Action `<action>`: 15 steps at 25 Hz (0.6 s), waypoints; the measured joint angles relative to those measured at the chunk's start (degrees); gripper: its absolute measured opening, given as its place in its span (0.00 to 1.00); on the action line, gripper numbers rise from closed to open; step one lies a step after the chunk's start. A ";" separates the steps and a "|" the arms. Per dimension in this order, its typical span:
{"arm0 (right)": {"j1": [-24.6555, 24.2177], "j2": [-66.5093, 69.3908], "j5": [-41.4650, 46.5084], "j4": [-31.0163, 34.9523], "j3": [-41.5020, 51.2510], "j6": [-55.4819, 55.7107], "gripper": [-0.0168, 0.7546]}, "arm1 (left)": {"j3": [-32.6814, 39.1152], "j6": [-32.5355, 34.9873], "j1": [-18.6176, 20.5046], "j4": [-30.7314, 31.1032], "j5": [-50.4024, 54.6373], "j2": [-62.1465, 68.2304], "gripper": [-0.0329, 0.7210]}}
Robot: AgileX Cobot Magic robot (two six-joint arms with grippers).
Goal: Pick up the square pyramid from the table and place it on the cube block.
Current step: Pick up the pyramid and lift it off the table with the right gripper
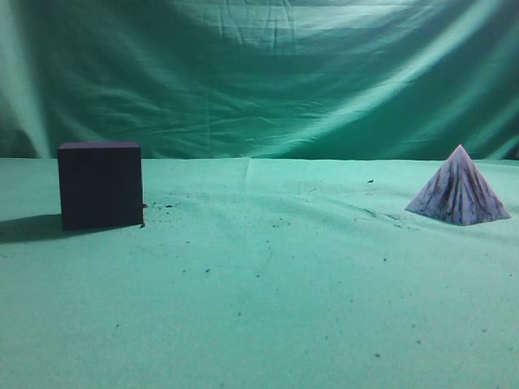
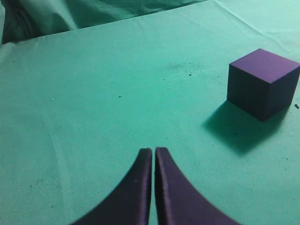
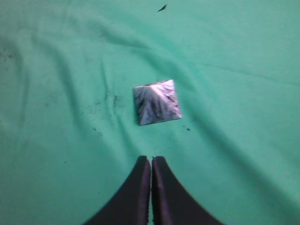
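I see the pyramid (image 1: 459, 189) standing apex-up on the tabletop (image 1: 268, 292), far right, well apart from the cube (image 1: 100, 185). Both the right end effector (image 3: 151, 161) and the left end effector (image 2: 153, 152) are pressed together, empty. My worry: the sloped faces could let it squirt out of a pinch. Seen from above, it sits slightly rotated.

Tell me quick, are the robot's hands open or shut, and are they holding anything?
Left gripper: shut, holding nothing.
Right gripper: shut, holding nothing.
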 joint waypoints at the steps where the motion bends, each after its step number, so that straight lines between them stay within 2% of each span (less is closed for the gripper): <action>1: 2.66 2.78 0.02 -1.31 -0.86 0.48 0.02 | 0.00 0.00 0.00 0.00 0.00 0.00 0.04; 5: 10.48 14.00 0.78 -10.34 -5.03 8.77 0.02 | 0.00 0.00 0.00 0.00 0.00 0.00 0.04; 8: 12.21 21.60 1.11 -14.10 -9.57 11.15 0.02 | 0.00 0.00 0.00 0.00 0.00 0.00 0.04; 12: 12.41 29.98 2.63 -15.15 -15.23 11.89 0.34 | 0.00 0.00 0.00 0.00 0.00 0.00 0.04; 13: 12.41 31.52 3.03 -15.26 -16.36 11.93 0.47 | 0.00 0.00 0.00 0.00 0.00 0.00 0.04; 15: 12.41 34.65 3.23 -15.53 -18.06 12.02 0.65 | 0.00 0.00 0.00 0.00 0.00 0.00 0.04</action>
